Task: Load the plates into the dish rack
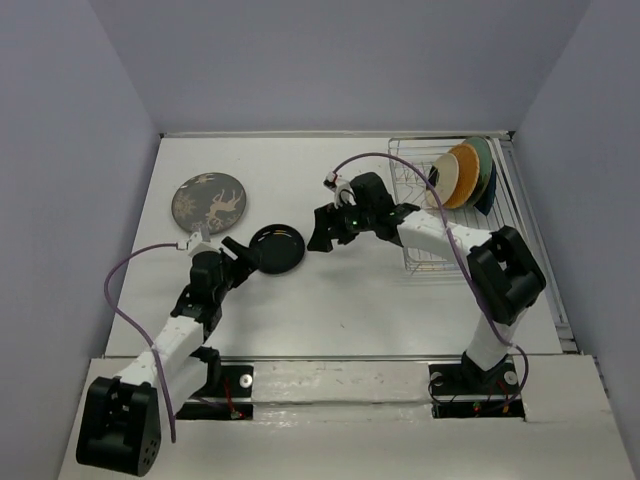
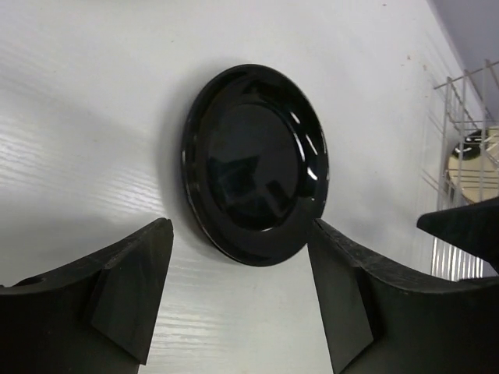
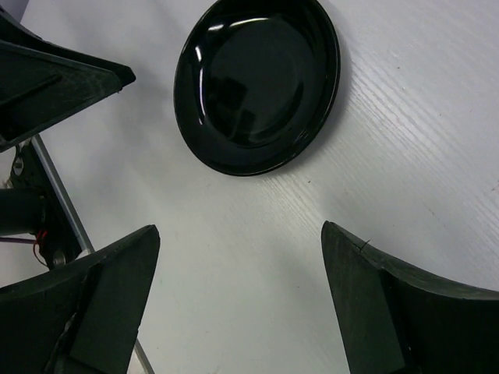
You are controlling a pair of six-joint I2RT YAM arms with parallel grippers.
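rack (image 1: pixel 408 170): 4 plates (image 1: pixel 462 175) in | black plate (image 1: pixel 277 248) + patterned plate (image 1: pixel 209 202) left of rack, 2 to go | L gripper (image 1: pixel 242 254), R gripper (image 1: pixel 316 232): jaws apart, empty

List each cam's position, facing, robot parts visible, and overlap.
Top external: above and behind the bases, looking down on the table; left arm, right arm and dish rack show.
Left wrist: on left arm, facing the black plate past its open left fingers.
Right wrist: on right arm, facing that plate between open right fingers.
Shared: black plate in all three.
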